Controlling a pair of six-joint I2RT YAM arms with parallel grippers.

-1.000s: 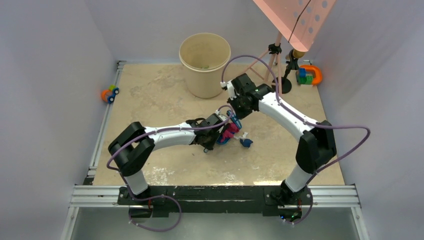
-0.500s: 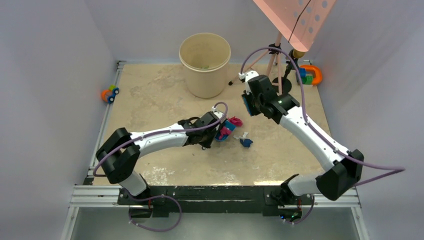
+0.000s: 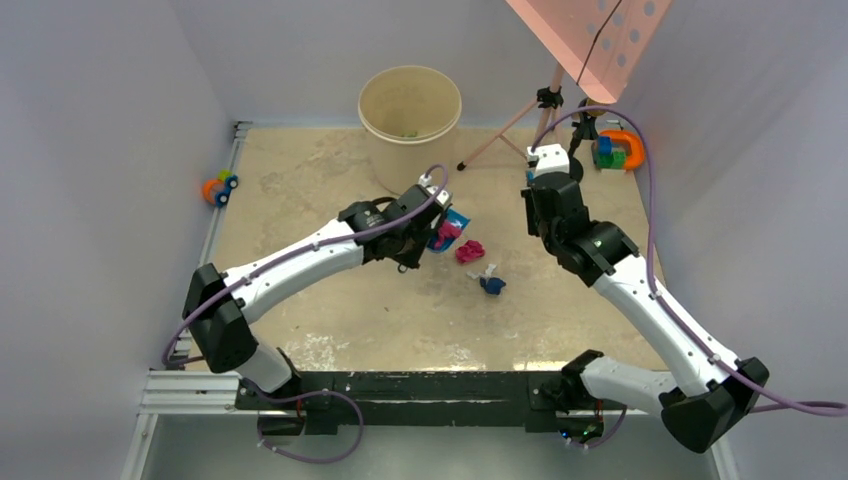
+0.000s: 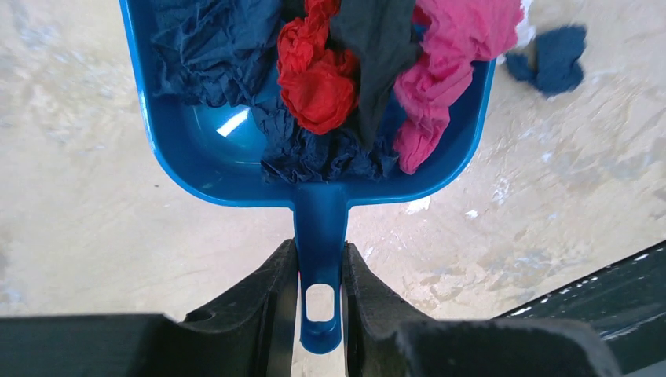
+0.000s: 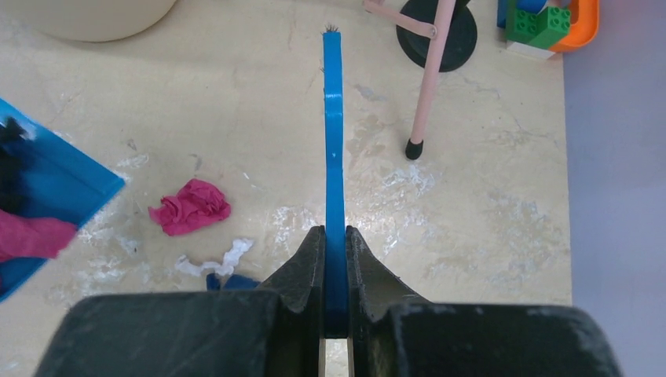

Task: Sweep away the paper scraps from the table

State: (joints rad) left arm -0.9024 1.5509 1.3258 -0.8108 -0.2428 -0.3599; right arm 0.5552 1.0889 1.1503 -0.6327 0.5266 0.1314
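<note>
Top view, left gripper: the left gripper point(image 3: 425, 232) is clamped on the handle of a blue dustpan point(image 3: 448, 228) loaded with paper scraps point(image 3: 443, 236).
Top view, left arm: it stretches diagonally from its base toward the middle of the table point(image 3: 300, 190). Its end sits just on the near side of the beige bucket point(image 3: 410, 130).
Top view, right gripper: the right gripper point(image 3: 538, 200) sits to the right of the dustpan, apart from it. Its finger state cannot be told in this view.
Top view, right arm: the elbow is out at the near right and the forearm reaches toward the far middle.
Top view, loose scraps: a pink scrap point(image 3: 469, 251), a white scrap point(image 3: 487, 271) and a dark blue scrap point(image 3: 492, 285) lie on the table between the grippers.
Left wrist, grip: both fingers point(image 4: 271, 290) press the sides of the dustpan handle.
Left wrist, load: red, pink, black and dark blue wads are heaped in the pan. The dark blue scrap lies on the table beyond its right corner.
Right wrist, grip: the fingers point(image 5: 310, 251) are pinched on a thin blue tool point(image 5: 334, 133) that runs straight ahead, edge-on.
Right wrist, scraps: the pink scrap lies left of the tool, with the white and dark blue ones nearer the gripper.
</note>
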